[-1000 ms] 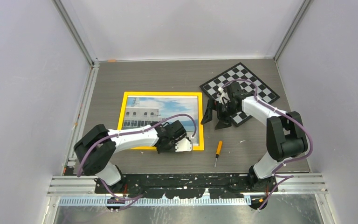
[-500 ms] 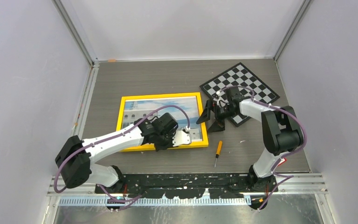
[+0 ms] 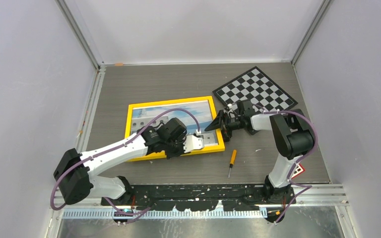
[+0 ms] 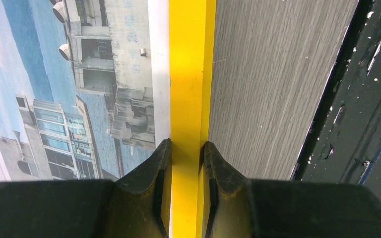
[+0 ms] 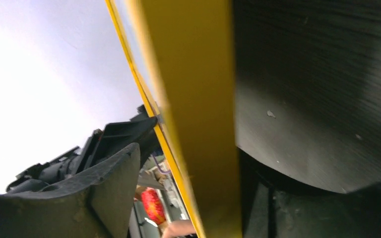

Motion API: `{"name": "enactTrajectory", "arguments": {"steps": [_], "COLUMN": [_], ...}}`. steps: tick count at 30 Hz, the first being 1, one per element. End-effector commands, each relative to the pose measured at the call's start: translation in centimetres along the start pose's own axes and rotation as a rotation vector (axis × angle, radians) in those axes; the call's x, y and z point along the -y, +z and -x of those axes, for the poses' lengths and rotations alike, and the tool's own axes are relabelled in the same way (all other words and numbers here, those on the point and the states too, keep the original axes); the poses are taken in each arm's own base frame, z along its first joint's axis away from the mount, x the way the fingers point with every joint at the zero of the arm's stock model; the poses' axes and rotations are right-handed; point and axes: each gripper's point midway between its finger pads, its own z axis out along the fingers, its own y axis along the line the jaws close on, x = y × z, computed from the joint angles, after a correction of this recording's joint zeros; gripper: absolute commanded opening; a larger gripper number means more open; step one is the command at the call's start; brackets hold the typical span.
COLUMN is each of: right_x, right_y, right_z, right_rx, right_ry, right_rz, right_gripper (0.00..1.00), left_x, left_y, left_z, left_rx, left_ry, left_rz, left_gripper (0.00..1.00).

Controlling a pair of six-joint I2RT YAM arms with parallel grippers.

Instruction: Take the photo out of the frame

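Pinching the frame with the left gripper on the near border, toward 5 o'clock: one finger on the photo, the other outside the yellow strip. Straddling the frame's 3 o'clock edge with the right gripper, jaws apart, not clamped. Near side lifted off the table, left of centre with the photo inside; checkerboard at 1 o'clock, screwdriver at 5.

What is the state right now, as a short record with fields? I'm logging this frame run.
frame: face up, near side lifted off table
photo: inside frame, not yet out
left gripper: shut on frame's near border
right gripper: open, straddling frame's right edge
screwdriver: on table, near frame's near right corner
checkerboard: on table, beyond right gripper
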Motion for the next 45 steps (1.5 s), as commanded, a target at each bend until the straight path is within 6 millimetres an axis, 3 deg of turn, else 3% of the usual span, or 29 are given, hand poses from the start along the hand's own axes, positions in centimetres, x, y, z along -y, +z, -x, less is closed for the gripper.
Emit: {"name": "enactTrajectory", "arguments": {"steps": [1, 6, 7, 8, 9, 12, 14, 18, 27, 32, 38, 42, 45], "right_x": [-2.9, -5.7, -6.2, -6.4, -6.5, -7.4, -7.7, -8.5, -13.0, -14.6, -18.4, -21.4, -22.5], "right_y": [-0.1, -1.2, -1.6, -2.0, -2.5, -4.3, -5.5, -8.4, -12.5, -15.4, -18.4, -18.8, -18.3], "right_z": [0.1, 0.0, -0.1, -0.1, -0.2, -1.0, -1.0, -1.0, 0.7, 2.4, 4.2, 4.6, 4.5], "right_rx": [-0.009, -0.019, -0.012, -0.003, 0.006, 0.022, 0.043, 0.097, 0.196, 0.298, 0.417, 0.466, 0.459], "right_ry": [-0.005, -0.017, -0.019, -0.018, -0.021, -0.12, -0.158, -0.258, -0.439, -0.53, -0.647, -0.686, -0.698], "right_rz": [0.116, 0.149, 0.14, 0.115, 0.08, -0.025, -0.102, -0.225, -0.373, -0.513, -0.586, -0.536, -0.491], "right_gripper": [0.61, 0.16, 0.05, 0.01, 0.01, 0.0, 0.01, 0.0, 0.01, 0.0, 0.01, 0.01, 0.0], "left_x": [-2.5, -3.5, -3.8, -3.9, -4.1, -4.6, -5.5, -6.7, -9.7, -10.4, -11.6, -12.0, -12.4], "left_y": [-1.8, -2.8, -3.2, -3.8, -4.4, -6.5, -8.1, -10.9, -14.4, -15.9, -17.7, -18.0, -18.2], "left_z": [4.1, 4.0, 4.0, 4.2, 4.3, 4.5, 4.6, 4.4, 2.6, 2.8, 3.4, 3.4, 3.5], "left_rx": [0.178, 0.154, 0.142, 0.132, 0.124, 0.124, 0.142, 0.154, 0.152, 0.207, 0.311, 0.336, 0.355], "left_ry": [0.009, -0.028, -0.043, -0.059, -0.074, -0.138, -0.197, -0.297, -0.509, -0.648, -0.806, -0.834, -0.863], "left_rz": [0.116, 0.175, 0.187, 0.191, 0.195, 0.209, 0.24, 0.278, 0.373, 0.36, 0.367, 0.37, 0.37], "left_gripper": [0.0, 0.0, 0.03, 0.09, 0.16, 0.49, 0.66, 0.82, 0.89, 0.9, 0.92, 0.92, 0.92]}}
